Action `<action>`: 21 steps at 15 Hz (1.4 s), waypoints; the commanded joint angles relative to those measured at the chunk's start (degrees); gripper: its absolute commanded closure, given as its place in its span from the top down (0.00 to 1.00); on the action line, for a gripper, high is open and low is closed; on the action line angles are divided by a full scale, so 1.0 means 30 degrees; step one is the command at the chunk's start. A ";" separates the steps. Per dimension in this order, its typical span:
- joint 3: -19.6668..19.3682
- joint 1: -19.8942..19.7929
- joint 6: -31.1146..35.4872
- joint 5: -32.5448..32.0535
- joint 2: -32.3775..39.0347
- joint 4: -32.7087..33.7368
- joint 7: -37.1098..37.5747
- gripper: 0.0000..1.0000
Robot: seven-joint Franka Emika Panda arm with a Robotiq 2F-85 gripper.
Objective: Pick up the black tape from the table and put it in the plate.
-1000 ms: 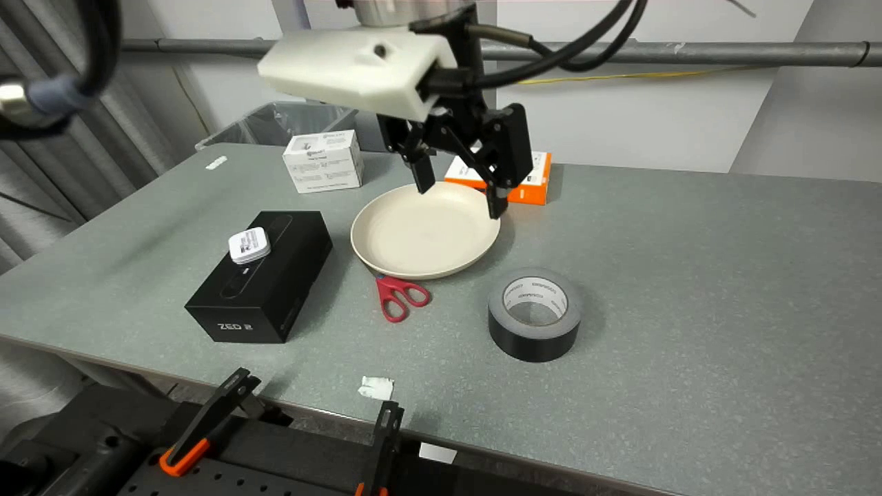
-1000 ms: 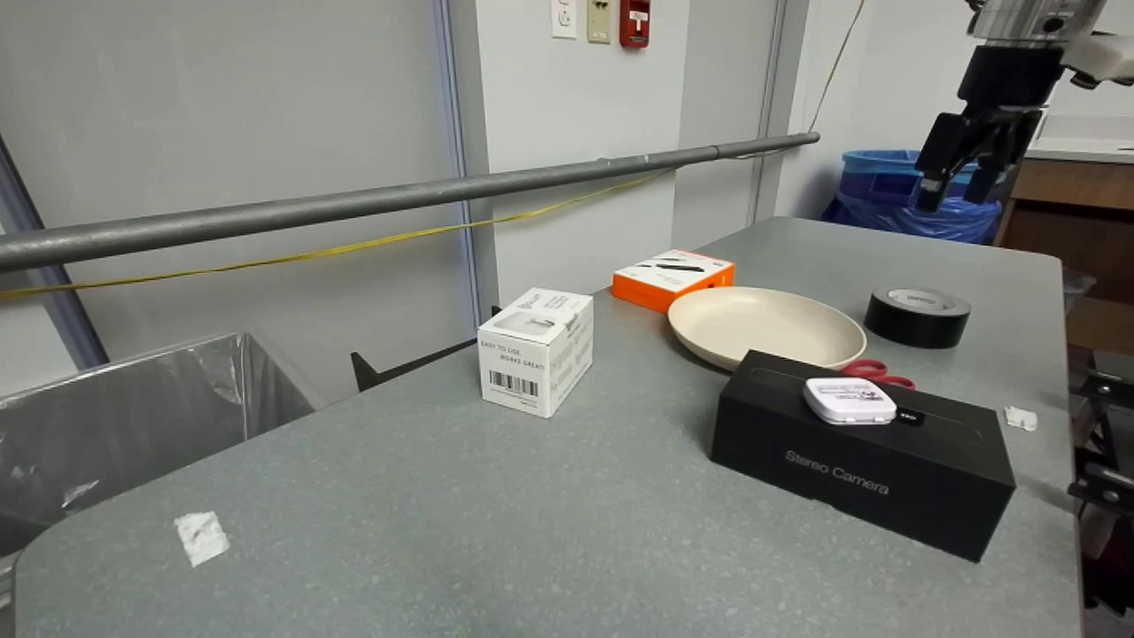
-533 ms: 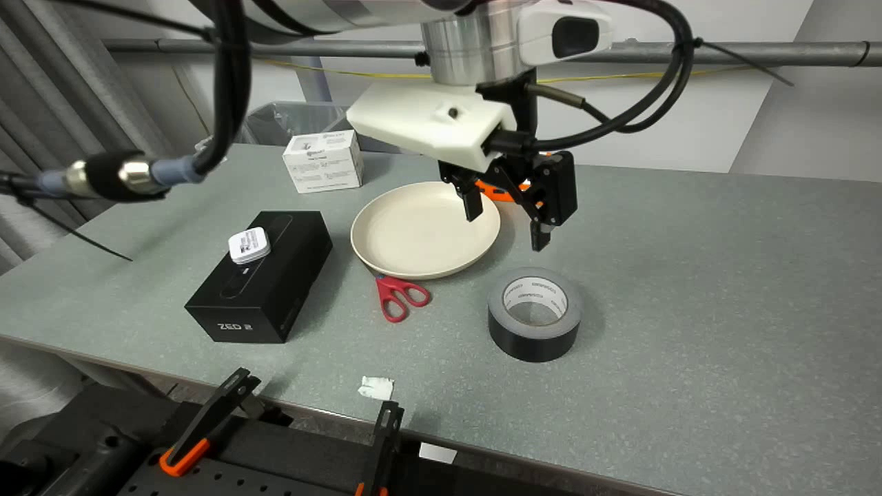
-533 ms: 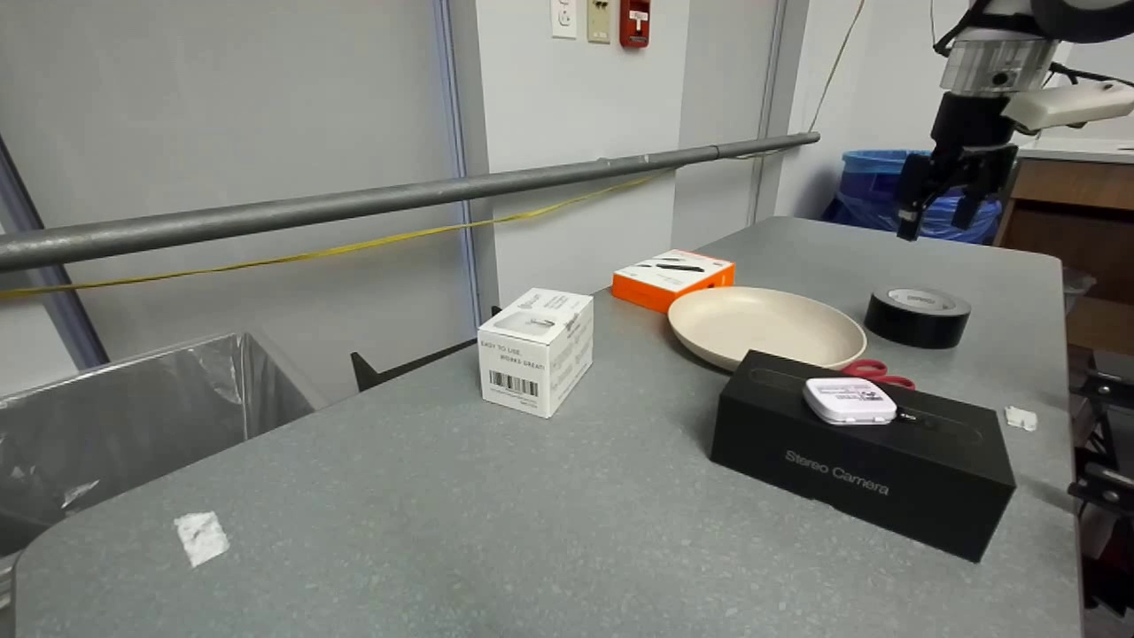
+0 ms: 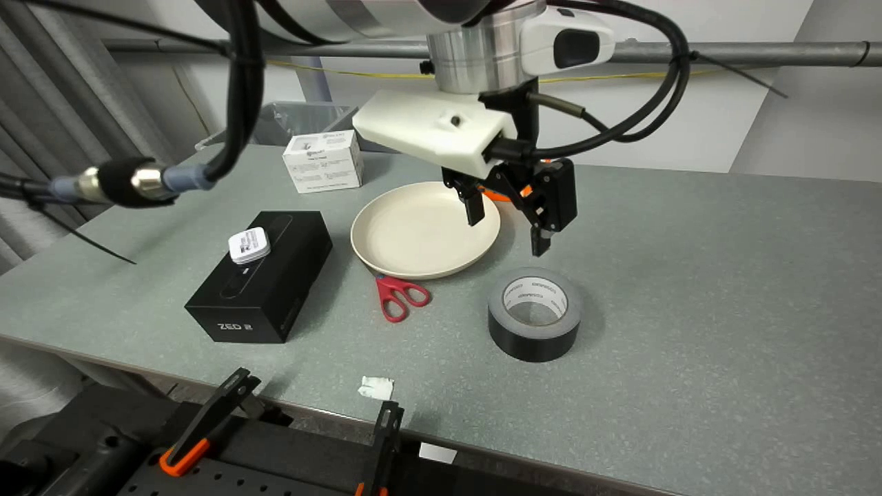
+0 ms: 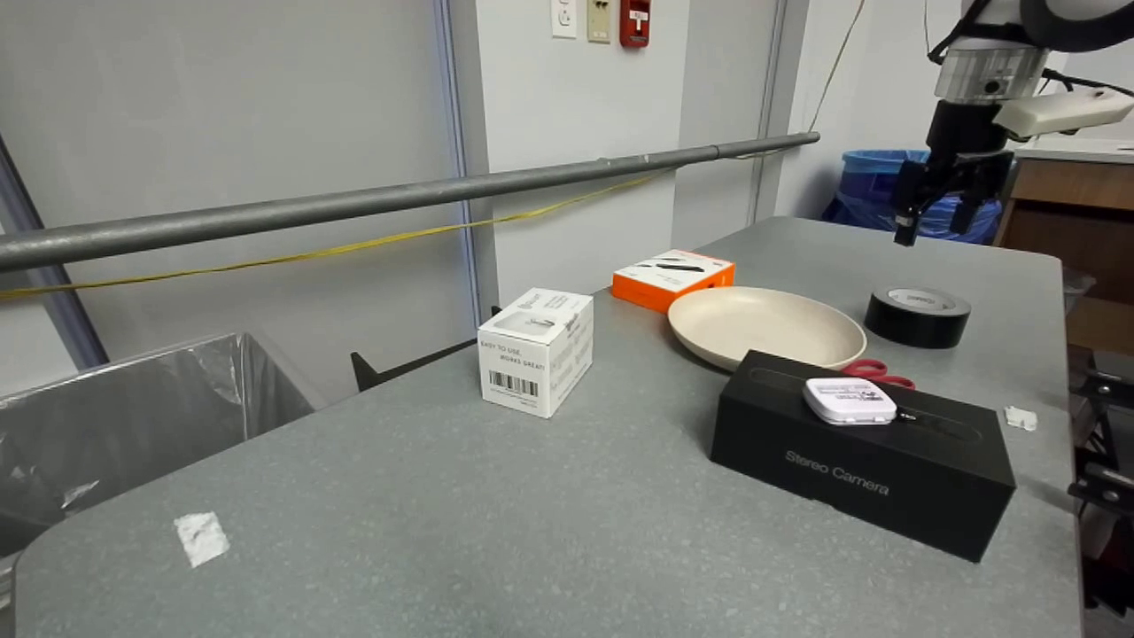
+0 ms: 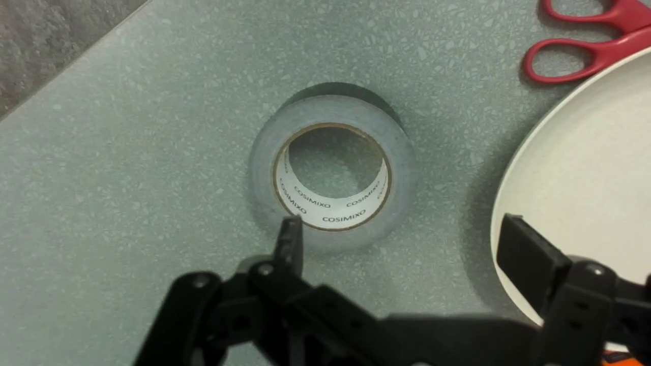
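Observation:
The black tape (image 5: 534,346) is a wide ring lying flat on the grey speckled table (image 5: 703,310). It also shows in an exterior view (image 6: 914,326) and the wrist view (image 7: 263,168), where its hollow centre shows white lining. The cream plate (image 5: 422,234) lies beside it, with nothing in it; it also shows in an exterior view (image 6: 762,323) and at the right of the wrist view (image 7: 585,173). My gripper (image 5: 508,234) is open and empty, above the table. In the wrist view (image 7: 401,218), one finger overlaps the tape's edge and the other overlaps the plate's rim.
Red scissors (image 5: 398,295) lie against the plate's edge. A black box (image 5: 265,275) with a small white case (image 5: 249,245) on top stands beside the plate. A white box (image 5: 324,162) and an orange-and-white box (image 6: 673,279) stand behind. A pipe (image 6: 399,198) runs along the wall.
My open gripper has moved from over the plate's far edge toward the tape and lower, mostly in the first half second, then slightly down. The tape, plate and other objects have not moved.

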 commanded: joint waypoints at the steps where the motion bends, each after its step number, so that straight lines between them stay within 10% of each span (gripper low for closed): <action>1: -0.0360 0.0730 0.0901 -0.0468 0.2786 0.1509 0.1921 1.00; 13: -0.3392 0.4504 0.1291 0.0052 0.8788 0.4786 0.4602 1.00; 14: -0.3364 0.4510 0.1300 0.0451 0.9069 0.4936 0.4416 0.75; 21: -0.3705 0.4589 0.1225 0.1887 0.8694 0.4939 0.3954 0.26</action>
